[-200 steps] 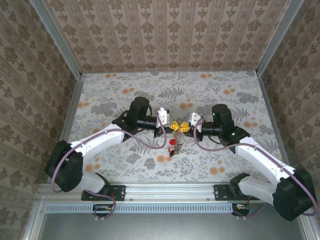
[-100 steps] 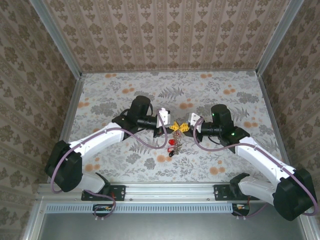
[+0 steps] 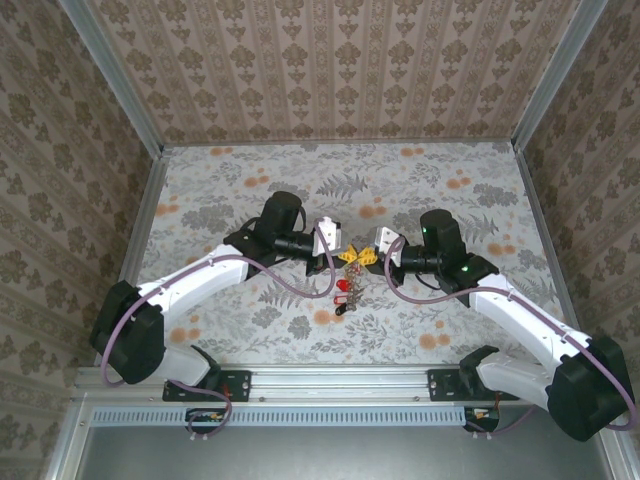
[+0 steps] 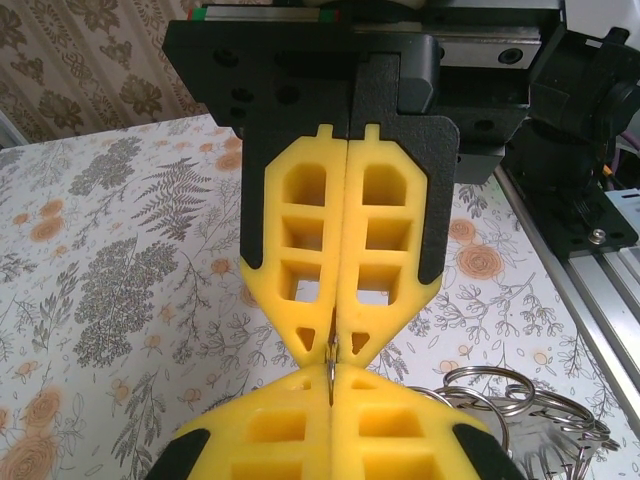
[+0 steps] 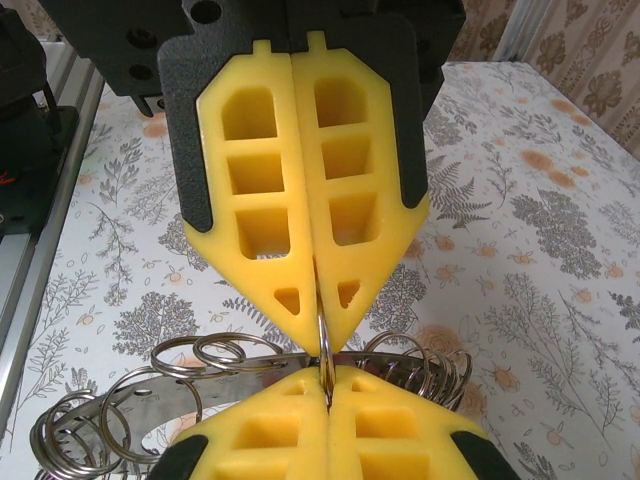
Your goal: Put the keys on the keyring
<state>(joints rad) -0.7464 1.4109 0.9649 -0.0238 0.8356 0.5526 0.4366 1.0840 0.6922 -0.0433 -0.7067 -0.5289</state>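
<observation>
The large flat silver-grey metal keyring (image 5: 240, 368) is held off the floral-patterned table (image 3: 420, 190), between the two arms near the table's middle. Several small steel split rings (image 4: 515, 400) are bunched on and beside its band. The small plastic-headed keys (image 3: 345, 290), red ones with a black one lowest, hang in one cluster directly under the meeting point.

The left gripper (image 4: 337, 340) and the right gripper (image 5: 320, 330) meet tip to tip. Each has its yellow fingers pressed fully together on a thin metal loop (image 5: 323, 352) seen edge-on. Whether this loop is the keyring's edge or a split ring cannot be told.

Judgement: the task is well advanced and threading is in progress. How many keys are fully on cannot be confirmed.

Obstruction: the crowded split rings sit just beside the pinch point and could snag.
</observation>
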